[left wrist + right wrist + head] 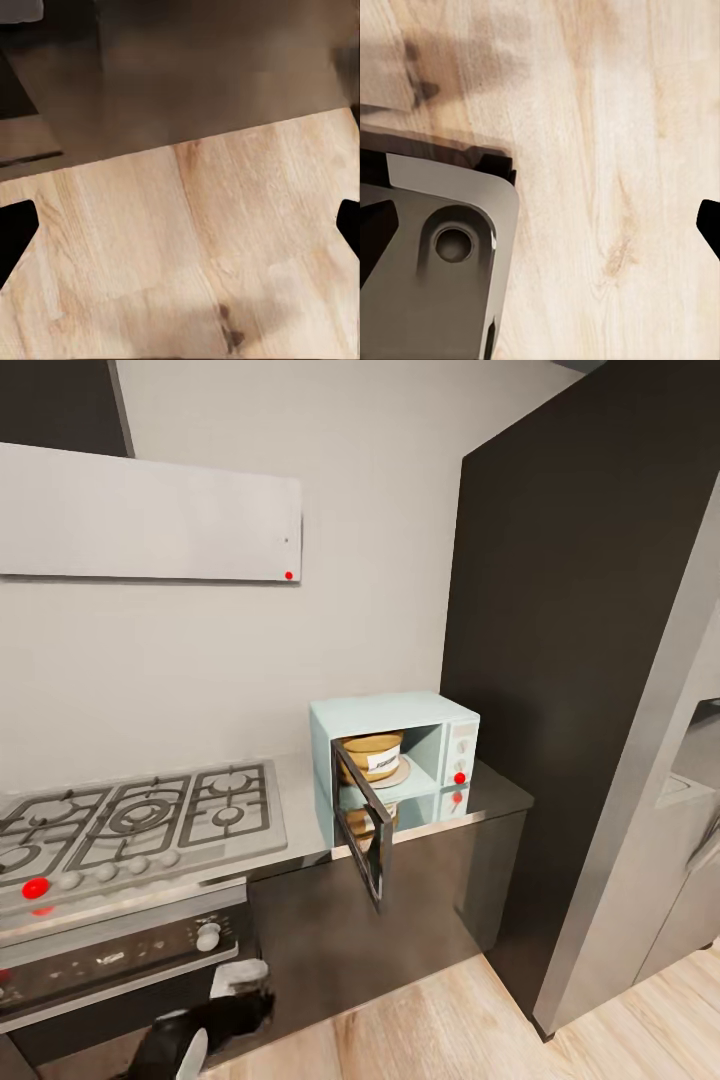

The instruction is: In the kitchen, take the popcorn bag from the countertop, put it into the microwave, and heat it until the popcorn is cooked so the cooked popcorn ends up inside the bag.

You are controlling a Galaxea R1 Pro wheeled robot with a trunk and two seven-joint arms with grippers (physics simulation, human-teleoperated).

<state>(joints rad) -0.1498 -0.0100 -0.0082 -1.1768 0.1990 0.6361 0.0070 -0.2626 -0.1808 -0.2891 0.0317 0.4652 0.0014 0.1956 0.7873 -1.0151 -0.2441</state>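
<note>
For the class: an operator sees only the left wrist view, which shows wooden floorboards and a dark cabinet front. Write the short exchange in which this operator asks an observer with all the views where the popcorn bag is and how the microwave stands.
Operator: I have only floorboards here. Where is the popcorn bag?
Observer: In the head view, the popcorn bag sits upright inside the microwave, its white label facing out.
Operator: Then is the microwave ready to run?
Observer: Not yet. Its door is open, swung out past the front edge of the countertop.
</note>
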